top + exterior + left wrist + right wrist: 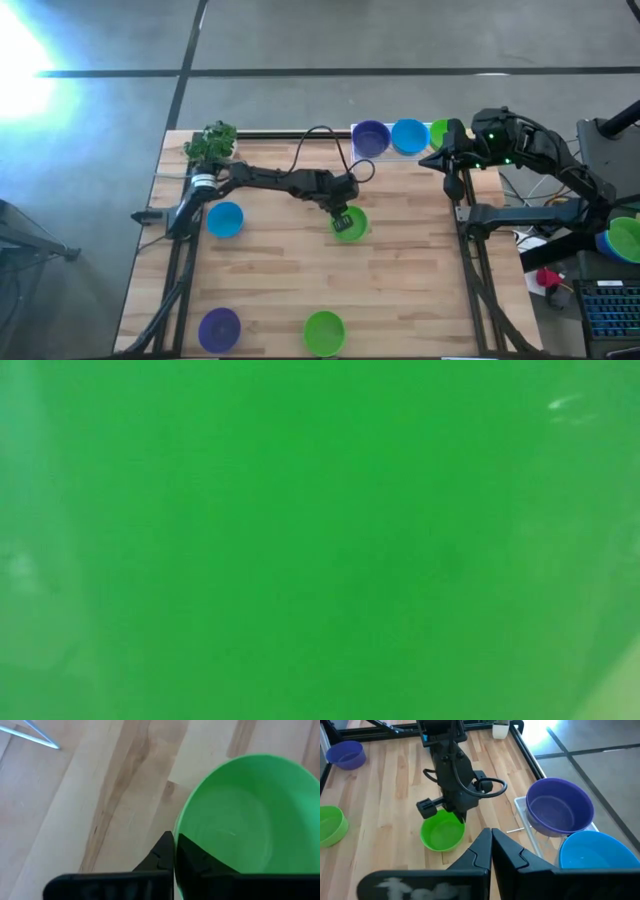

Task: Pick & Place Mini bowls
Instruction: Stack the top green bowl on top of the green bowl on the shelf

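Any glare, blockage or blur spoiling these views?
High view: strong glare washes out the floor at upper left. Low view: filled entirely by blurred green, nothing else readable. Left wrist view: the green bowl looms close with soft edges. Right wrist view: bright glare on the floor beyond the table.

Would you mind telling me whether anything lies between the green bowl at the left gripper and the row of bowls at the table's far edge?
The left arm's wrist and looping cable do: they are over the table between the green bowl, pinched at its rim by the left gripper, and the row.
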Controlling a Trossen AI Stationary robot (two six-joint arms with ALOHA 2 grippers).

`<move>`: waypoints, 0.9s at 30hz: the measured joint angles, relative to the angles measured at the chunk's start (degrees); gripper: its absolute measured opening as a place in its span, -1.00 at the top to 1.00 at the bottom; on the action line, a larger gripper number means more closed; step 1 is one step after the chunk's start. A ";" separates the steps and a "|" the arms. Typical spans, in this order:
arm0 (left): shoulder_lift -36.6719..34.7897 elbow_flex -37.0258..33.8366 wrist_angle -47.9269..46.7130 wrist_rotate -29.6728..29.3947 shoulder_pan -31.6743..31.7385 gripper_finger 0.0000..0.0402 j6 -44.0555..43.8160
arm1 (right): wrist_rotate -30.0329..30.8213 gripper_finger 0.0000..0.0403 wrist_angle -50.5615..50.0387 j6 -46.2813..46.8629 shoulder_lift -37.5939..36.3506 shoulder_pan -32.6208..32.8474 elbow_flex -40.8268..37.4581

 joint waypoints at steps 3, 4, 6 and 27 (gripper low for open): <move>0.00 0.00 -0.02 -0.07 0.00 0.91 0.00 | 0.00 0.96 0.00 0.12 0.00 0.00 0.00; -0.02 0.00 -0.02 -0.07 0.00 0.89 -0.02 | 0.01 0.96 0.00 0.12 0.00 0.00 0.00; -0.02 0.00 -0.02 -0.08 0.00 0.82 -0.02 | 0.00 0.96 0.00 0.12 0.00 0.00 0.00; -11.94 0.98 -6.29 -4.17 -0.12 0.53 3.51 | -0.47 0.96 0.21 5.65 0.83 1.45 -5.32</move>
